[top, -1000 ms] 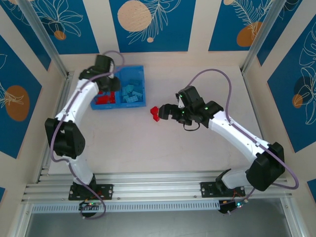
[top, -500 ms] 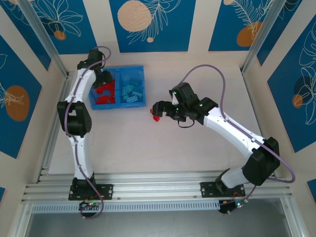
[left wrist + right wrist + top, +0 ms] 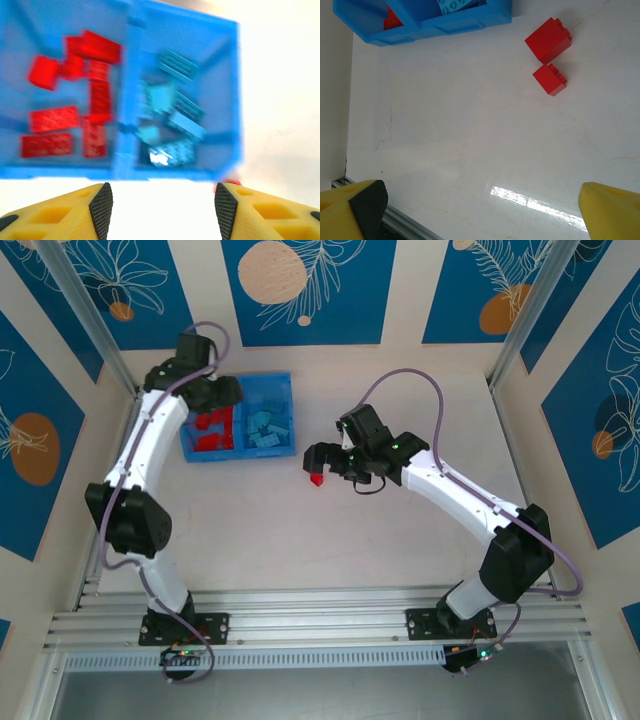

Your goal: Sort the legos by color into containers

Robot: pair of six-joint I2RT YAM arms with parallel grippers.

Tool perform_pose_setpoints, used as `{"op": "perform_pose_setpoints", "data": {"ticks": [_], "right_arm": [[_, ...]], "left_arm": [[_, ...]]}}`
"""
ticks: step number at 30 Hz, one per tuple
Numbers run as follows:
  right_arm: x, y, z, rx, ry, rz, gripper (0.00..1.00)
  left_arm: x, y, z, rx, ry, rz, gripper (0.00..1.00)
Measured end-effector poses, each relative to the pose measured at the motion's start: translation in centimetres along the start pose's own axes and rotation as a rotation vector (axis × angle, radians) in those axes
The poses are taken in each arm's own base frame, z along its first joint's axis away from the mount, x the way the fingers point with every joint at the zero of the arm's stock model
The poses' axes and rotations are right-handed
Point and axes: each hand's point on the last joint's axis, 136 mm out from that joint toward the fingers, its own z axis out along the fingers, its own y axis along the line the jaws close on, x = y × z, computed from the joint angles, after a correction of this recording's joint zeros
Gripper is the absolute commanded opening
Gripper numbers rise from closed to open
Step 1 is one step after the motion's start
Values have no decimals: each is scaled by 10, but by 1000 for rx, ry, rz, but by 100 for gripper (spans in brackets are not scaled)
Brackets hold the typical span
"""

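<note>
Left hand (image 3: 222, 393) hangs over the far left corner of the blue tray (image 3: 240, 454). Its wrist camera shows the fingers (image 3: 100, 210) apart with nothing between them.

Tray, left compartment (image 3: 190, 445): red bricks (image 3: 212, 430) only. Right compartment (image 3: 288, 440): light blue bricks (image 3: 265, 428) only. Both sides look correctly sorted from above.

Off the tray to its right, near the near right corner, two loose red bricks (image 3: 317, 478) sit on the counter (image 3: 300, 540). From the right wrist they are the larger brick (image 3: 548, 40) and the smaller brick (image 3: 550, 79), just beside each other; I cannot tell if they touch. Both are near-cubic, so no long axis to line up on.

Right hand (image 3: 320, 454) hovers just beside that pair, to the right of the tray, fingers (image 3: 367, 200) spread wide and empty.

Key relation: the pair lies ahead of my right hand and off-centre toward its right finger, not between the fingers. Right arm is plainly nearer than left. Judgement: shift sideways to centre one brick, then descend. The red compartment is the far one from here.
</note>
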Motion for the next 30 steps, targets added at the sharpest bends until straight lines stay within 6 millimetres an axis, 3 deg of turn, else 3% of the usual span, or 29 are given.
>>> {"op": "perform_pose_setpoints", "data": {"ticks": [2, 5, 8, 12, 17, 21, 30], "right_arm": [[-2, -3, 0, 11, -10, 3, 100], [-5, -7, -1, 29, -21, 11, 99], [-2, -18, -2, 58, -33, 22, 100], [13, -44, -12, 117, -48, 60, 99], [39, -74, -32, 164, -72, 119, 100], [53, -88, -53, 176, -117, 158, 100], [65, -104, -77, 180, -185, 214, 100]], "left_arm": [[25, -37, -4, 64, 25, 56, 58], [73, -81, 8, 131, 107, 132, 58], [114, -102, 31, 140, 199, 192, 59], [139, -116, 70, 127, 252, 235, 59], [157, -119, 124, 74, 295, 278, 61], [156, -119, 158, 25, 285, 320, 62], [152, -126, 181, 18, 267, 399, 62]]}}
